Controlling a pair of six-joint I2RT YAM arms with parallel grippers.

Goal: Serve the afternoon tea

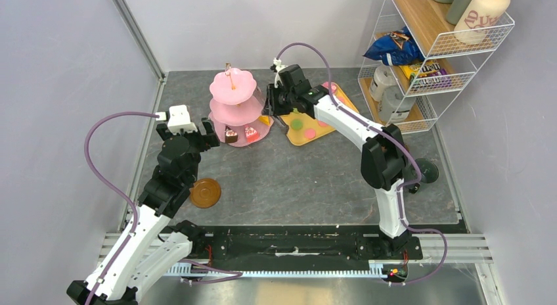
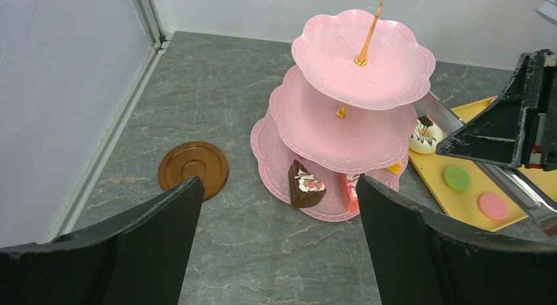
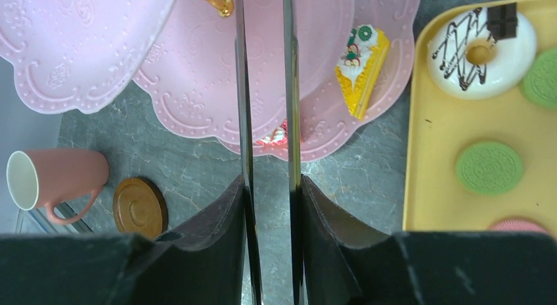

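Cake wedges [image 1: 231, 135] on pink stand [image 1: 232, 87]

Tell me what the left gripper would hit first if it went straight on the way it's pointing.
Probably the back wall, or the edge of the pink stand's upper tiers on the way; the open left gripper points nearly level, high above the bottom tier. Whether it would clear the stand doesn't show.
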